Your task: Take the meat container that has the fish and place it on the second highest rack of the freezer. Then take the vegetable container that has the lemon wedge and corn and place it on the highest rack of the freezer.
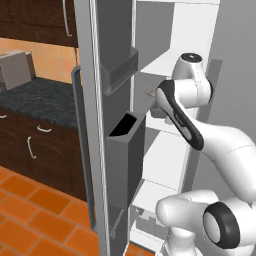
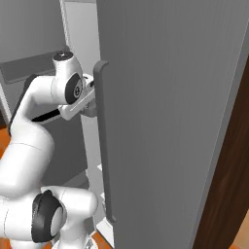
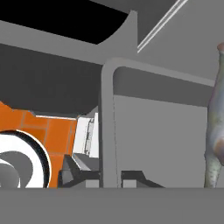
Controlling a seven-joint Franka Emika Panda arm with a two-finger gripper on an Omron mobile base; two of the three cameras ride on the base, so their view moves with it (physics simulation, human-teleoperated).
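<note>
Jaws cannot be judged: in the hand view two dark finger tips [image 3: 131,177] rise at the bottom edge either side of a pale bar, with a gap between them, but whether they pinch anything is not clear. At the right edge of that view hangs a slim, silvery-grey, mottled shape, most likely the fish [image 3: 215,127], close to the hand.

From the left base view the hand is buried inside the freezer [image 1: 175,30], at about the level of a white shelf [image 1: 167,62] near the top of the interior; which rack this is I cannot tell. A small brownish edge [image 1: 149,92] shows just beside the wrist, too little to name.

My judgement is that the first container is being set on, or lifted toward, its rack, so that step is unfinished; the lemon wedge and corn container has yet to be handled.

The arm [image 1: 200,130] rises from the lower right, bends at the elbow and reaches left into the compartment, past the open door [image 1: 117,125] with its bins. Beyond lies a dark worktop [image 1: 35,97].
</note>
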